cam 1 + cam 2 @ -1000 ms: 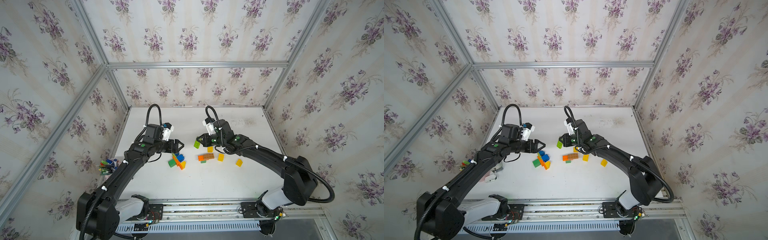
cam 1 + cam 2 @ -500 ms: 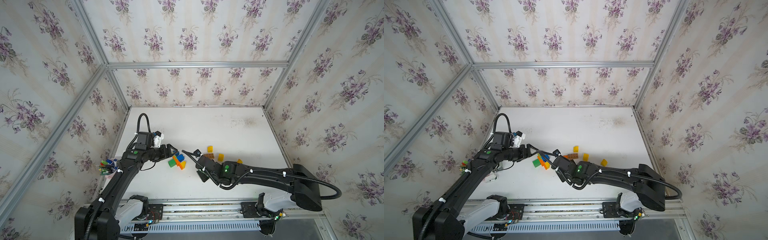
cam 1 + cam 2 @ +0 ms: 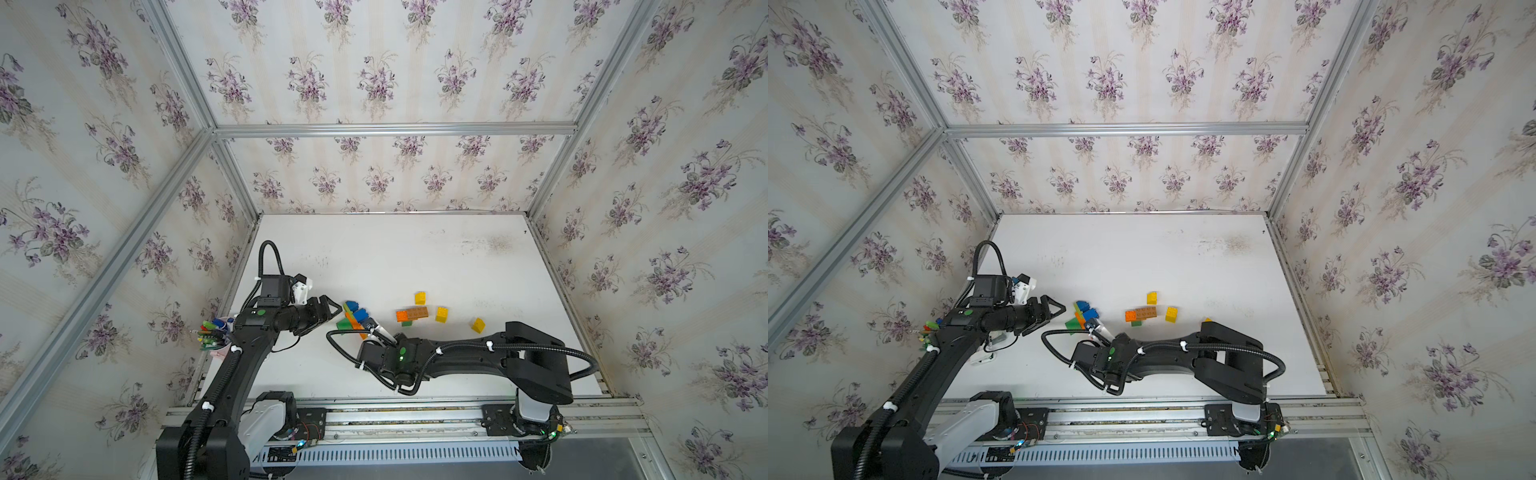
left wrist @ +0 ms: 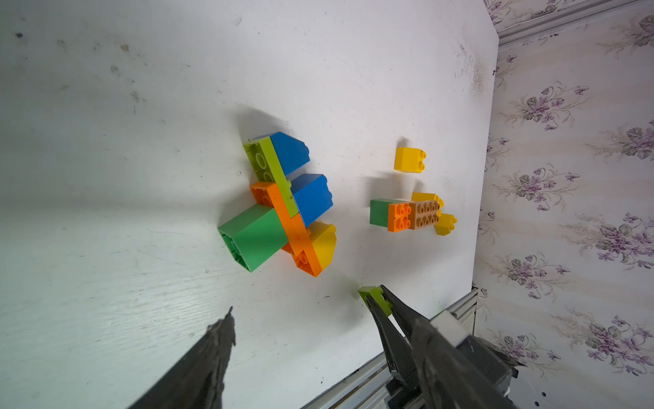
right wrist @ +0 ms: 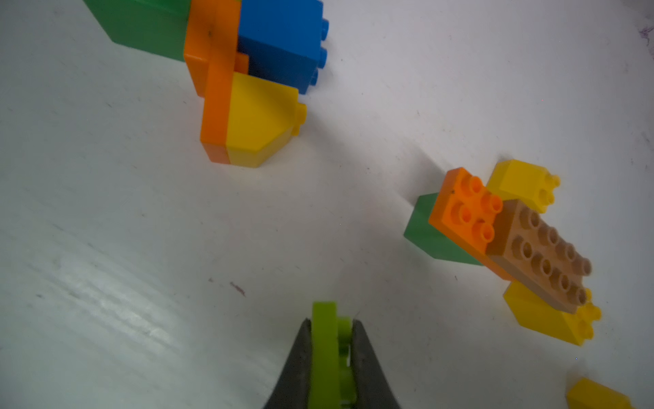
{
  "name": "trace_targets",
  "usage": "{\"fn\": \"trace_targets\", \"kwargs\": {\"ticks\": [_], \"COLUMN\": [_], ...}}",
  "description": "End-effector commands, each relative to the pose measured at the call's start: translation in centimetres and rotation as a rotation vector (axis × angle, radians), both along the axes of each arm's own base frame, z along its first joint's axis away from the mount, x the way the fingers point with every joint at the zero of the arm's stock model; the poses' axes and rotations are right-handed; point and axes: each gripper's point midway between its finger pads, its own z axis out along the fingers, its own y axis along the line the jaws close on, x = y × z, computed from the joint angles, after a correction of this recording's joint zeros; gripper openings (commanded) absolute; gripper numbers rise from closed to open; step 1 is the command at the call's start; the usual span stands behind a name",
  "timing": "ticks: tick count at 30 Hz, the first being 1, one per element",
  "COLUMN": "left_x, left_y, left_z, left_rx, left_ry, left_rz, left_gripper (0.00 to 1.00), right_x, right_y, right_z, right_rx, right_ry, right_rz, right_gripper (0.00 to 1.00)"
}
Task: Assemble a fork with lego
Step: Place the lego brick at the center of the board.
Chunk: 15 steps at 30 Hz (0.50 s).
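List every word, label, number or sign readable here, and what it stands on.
No text can be read in any view.
Studs of the brown brick: any embossing is too blurred to read.
The lime plate in the right gripper: no marking shows.
The wallpaper: flowers only.

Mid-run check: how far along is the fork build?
Done: one joined cluster of green, orange, blue and yellow bricks lies on the table, with a smaller orange-brown-green clump nearby. In hand: the right tool is shut on a thin lime plate; the left tool is open and empty. Left: likely fitting that plate and the loose yellow bricks; no clear fork shape yet.
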Motion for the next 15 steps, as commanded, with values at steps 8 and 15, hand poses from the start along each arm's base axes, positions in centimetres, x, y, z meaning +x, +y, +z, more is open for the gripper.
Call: {"fn": "trace_targets", "kwargs": {"ticks": [8, 15], "left_x": [0.2, 0.3], "left_y": [-0.1, -0.1], "left_z": [-0.1, -0.1], "left_rx": [-0.023, -0.038], "left_ry": [-0.007, -0.006], "left_rz": [-0.018, -0.019], "left_gripper": [0.81, 0.81], "right_x": [-3.4, -4.1], "right_y": [1.6, 3.1], "right_z": [-3.1, -2.8], "right_rx": [-0.011, 0.010], "right_ry": [0.153, 0.197], "right_rz": [0.012, 0.055], "right_gripper": [0.32, 0.43]}}
